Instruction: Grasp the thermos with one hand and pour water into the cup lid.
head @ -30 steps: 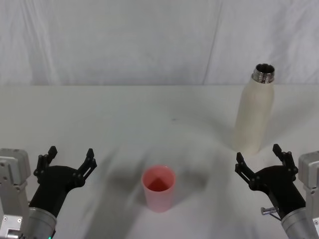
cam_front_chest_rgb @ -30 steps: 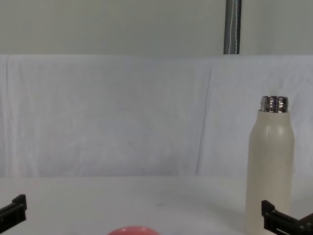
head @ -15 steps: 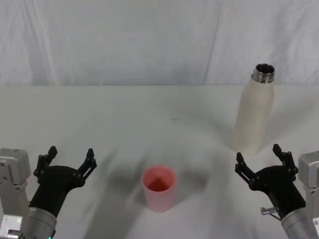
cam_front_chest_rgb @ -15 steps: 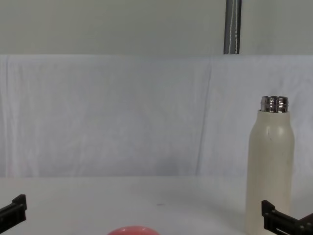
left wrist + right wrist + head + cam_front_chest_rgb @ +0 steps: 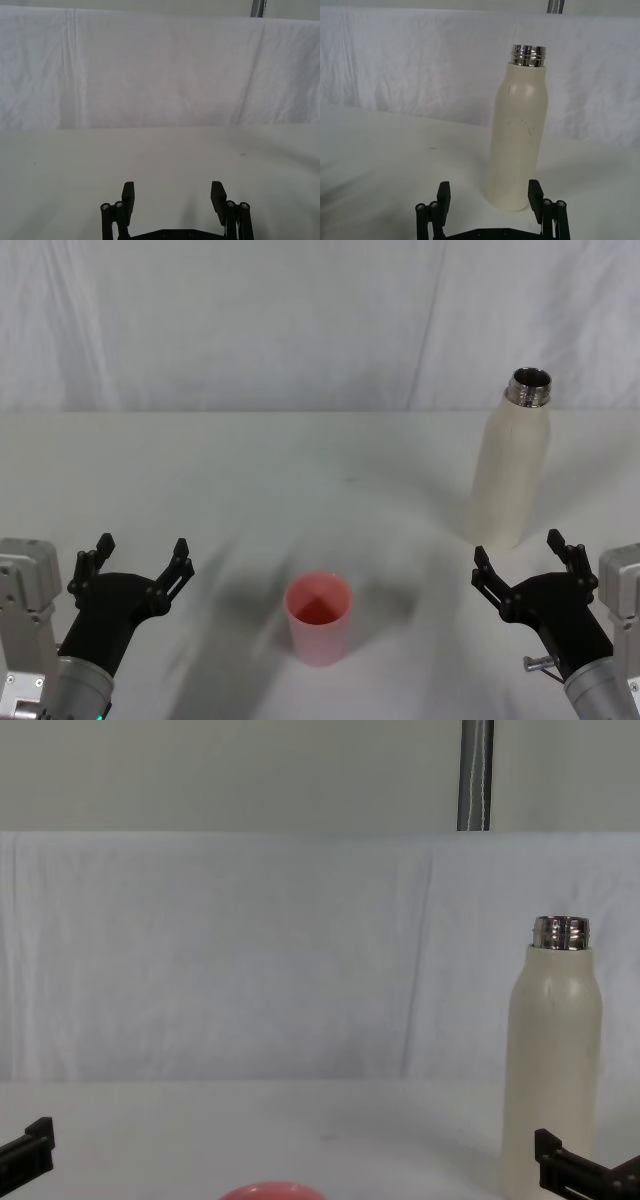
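Observation:
The cream-white thermos point(image 5: 511, 472) stands upright at the right of the white table, its steel neck uncapped; it also shows as the thermos point(image 5: 518, 130) and the thermos point(image 5: 553, 1070). A pink cup lid point(image 5: 318, 617) sits mouth up near the front centre, and just its rim, the cup lid point(image 5: 271, 1190), peeks over the bottom edge of the chest view. My right gripper point(image 5: 526, 565) is open just in front of the thermos, apart from it; in the right wrist view the right gripper point(image 5: 490, 197) frames the bottle's base. My left gripper point(image 5: 137, 558) is open at the front left, with nothing between its fingers, as the left gripper point(image 5: 174, 196) confirms.
A white cloth point(image 5: 250, 320) hangs as a backdrop behind the white table point(image 5: 250, 490). A grey metal pole point(image 5: 476, 775) rises behind the cloth at the upper right of the chest view.

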